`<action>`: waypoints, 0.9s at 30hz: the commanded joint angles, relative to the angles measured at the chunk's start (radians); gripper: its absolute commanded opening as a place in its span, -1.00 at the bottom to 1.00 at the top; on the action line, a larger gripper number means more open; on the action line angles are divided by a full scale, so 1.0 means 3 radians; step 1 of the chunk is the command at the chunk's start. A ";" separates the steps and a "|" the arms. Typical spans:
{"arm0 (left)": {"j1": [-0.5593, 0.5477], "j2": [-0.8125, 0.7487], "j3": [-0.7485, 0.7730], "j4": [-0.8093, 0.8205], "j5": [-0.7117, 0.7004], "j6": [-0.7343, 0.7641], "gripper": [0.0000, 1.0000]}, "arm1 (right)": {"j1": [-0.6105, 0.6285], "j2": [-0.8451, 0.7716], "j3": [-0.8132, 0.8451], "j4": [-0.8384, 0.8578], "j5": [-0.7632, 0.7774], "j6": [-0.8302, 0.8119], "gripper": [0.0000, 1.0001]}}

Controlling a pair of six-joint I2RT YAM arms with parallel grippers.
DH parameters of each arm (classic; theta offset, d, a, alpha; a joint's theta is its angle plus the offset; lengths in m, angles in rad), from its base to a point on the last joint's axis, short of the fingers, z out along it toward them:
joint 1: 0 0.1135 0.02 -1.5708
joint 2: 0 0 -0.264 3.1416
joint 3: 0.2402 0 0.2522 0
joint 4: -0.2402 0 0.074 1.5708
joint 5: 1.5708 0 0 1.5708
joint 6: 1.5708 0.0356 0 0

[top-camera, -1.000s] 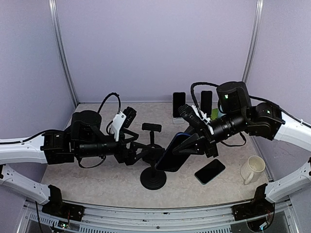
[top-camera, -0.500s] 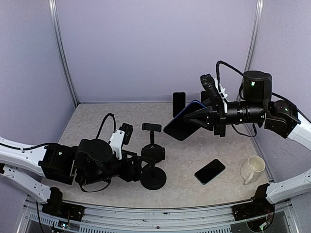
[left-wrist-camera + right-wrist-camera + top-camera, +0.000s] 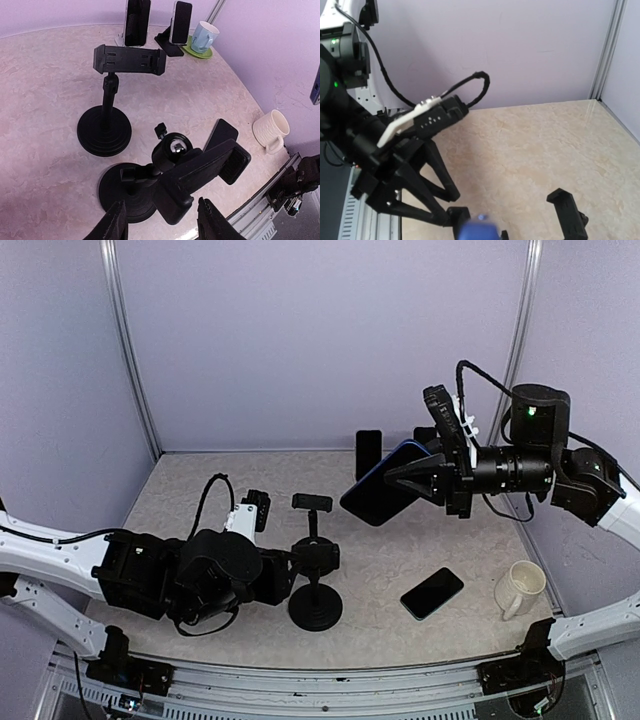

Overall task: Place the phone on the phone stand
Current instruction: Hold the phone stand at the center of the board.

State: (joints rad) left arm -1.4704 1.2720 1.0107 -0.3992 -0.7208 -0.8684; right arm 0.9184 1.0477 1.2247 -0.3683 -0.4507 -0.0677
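**A:** Check the right gripper (image 3: 410, 476) first. You see its jaws clenched on the phone (image 3: 378, 496), gripping one short end. The rest of the phone projects forward of the jaws, aloft and tilted.

**B:** Note how the phone looks: a flat slab with a dark glossy face and a blue case edge. In the right wrist view you get only a blurred blue patch below the jaws.

**A:** Now inspect the left gripper (image 3: 161, 205). Its jaws stand wide apart, released. The phone stand (image 3: 172, 149) sits directly ahead of them, and its tilted cradle (image 3: 205, 167) reaches back into the gap between the two fingers (image 3: 116, 225). You cannot tell whether either finger touches it.

**B:** The stand is matte black, with a round base (image 3: 117, 192), a short post, a shiny ball joint and a flat cradle with hooked ends.

**A:** Farther ahead of the left jaws you see a second stand (image 3: 105, 127), upright, its cradle level. To the right of the jaws a spare phone (image 3: 220, 134) lies flat, and beyond it stands a white mug (image 3: 272, 131).

**B:** The table (image 3: 45, 100) under both stands is beige with a marbled, stone-like pattern.
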 commanded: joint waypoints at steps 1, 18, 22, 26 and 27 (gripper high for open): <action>0.0046 0.0081 0.0097 -0.0040 -0.0032 0.0029 -0.11 | -0.0023 -0.0107 -0.0012 0.0185 0.0018 0.0026 -1.00; 0.0174 0.0115 0.0099 0.0042 0.0102 0.0190 -0.49 | -0.0034 -0.0051 -0.0014 0.0182 0.0025 0.0016 -1.00; 0.0187 0.0126 0.0107 0.0089 0.0142 0.0257 -0.46 | -0.0032 -0.0047 -0.0017 0.0187 0.0020 0.0021 -1.00; 0.0187 0.0132 0.0107 0.0110 0.0157 0.0300 -0.50 | -0.0031 -0.0047 -0.0026 0.0192 0.0015 0.0024 -1.00; 0.0187 0.0132 0.0106 0.0115 0.0153 0.0311 -0.54 | -0.0031 -0.0046 -0.0027 0.0198 0.0012 0.0026 -1.00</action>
State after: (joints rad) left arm -1.4208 1.3029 1.0183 -0.3836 -0.6788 -0.8047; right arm 0.9138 1.0451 1.2163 -0.3683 -0.4465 -0.0654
